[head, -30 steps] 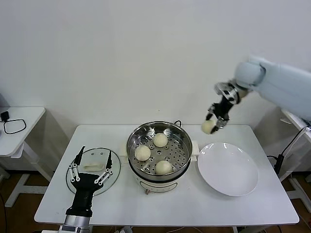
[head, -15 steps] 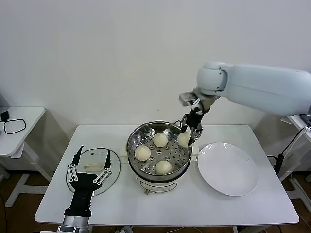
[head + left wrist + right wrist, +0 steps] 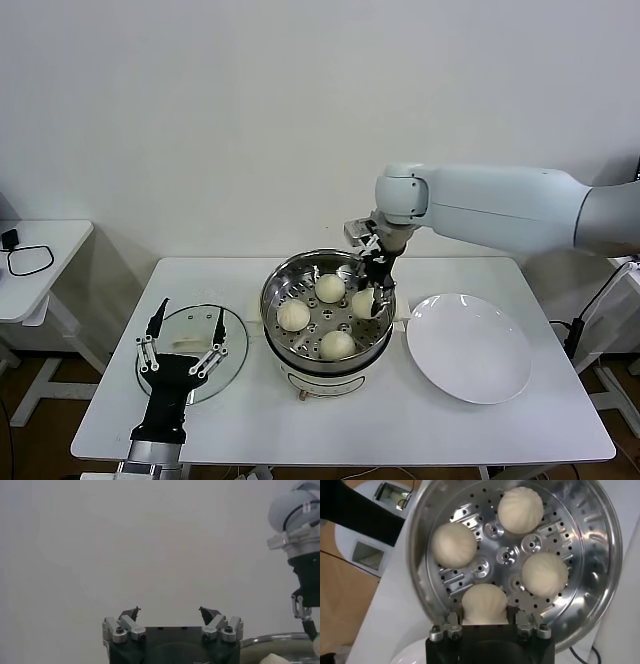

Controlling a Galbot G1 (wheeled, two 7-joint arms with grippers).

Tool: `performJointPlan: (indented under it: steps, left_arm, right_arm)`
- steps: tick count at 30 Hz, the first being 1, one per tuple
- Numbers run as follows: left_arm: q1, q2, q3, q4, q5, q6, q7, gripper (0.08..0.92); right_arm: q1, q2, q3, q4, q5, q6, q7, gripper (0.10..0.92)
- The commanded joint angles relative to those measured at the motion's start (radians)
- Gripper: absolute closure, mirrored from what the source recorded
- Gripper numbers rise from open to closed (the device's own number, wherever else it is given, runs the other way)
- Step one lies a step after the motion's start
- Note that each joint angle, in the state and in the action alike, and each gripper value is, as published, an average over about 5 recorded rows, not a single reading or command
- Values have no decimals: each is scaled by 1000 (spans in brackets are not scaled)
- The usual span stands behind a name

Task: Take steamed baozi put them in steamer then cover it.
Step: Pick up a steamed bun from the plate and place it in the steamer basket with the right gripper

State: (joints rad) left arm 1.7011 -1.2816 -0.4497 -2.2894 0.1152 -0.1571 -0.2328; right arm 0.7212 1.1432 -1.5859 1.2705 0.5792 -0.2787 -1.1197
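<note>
A: Where is the right gripper point(image 3: 369, 300)?

B: Reaching down into the steamer point(image 3: 285, 275), on its right side. Its fingers are clenched around a baozi point(image 3: 363, 302), and the right wrist view shows that bun point(image 3: 484, 605) pinched between the two fingers, low over the perforated tray.

A: And the other buns?

B: Three lie on the tray already: one at the far side point(image 3: 330, 288), one on the left point(image 3: 293, 315), one at the near edge point(image 3: 337, 345). In the right wrist view they sit apart from each other around the tray's middle.

A: What about the steamer itself?

B: It stands in the middle of the white table point(image 3: 400, 430) on its cream base, uncovered.

A: So where is the cover?

B: The glass cover point(image 3: 235, 345) lies flat on the table, left of the steamer, just beside it. Its white handle point(image 3: 190, 345) faces up.

A: Is the left gripper point(image 3: 181, 340) doing anything?

B: It hovers over the cover with its fingers spread wide, grasping nothing. The left wrist view shows the two fingertips point(image 3: 131, 612) well apart.

A: Anything on the right?

B: A white plate point(image 3: 470, 350) sits on the table, right of the steamer.
</note>
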Motion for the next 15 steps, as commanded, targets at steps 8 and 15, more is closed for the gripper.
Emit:
performJointPlan:
  steps: [8,15]
  left_arm:
    - [1,2,-5,1,0,-4,-4,177]
    - [1,2,-7,0,0,-2,-5,177]
  right_arm:
    - [-46,38,-17,-28,-11,-9,50,373]
    - [-30,3,17,4,-19,-2,46,216]
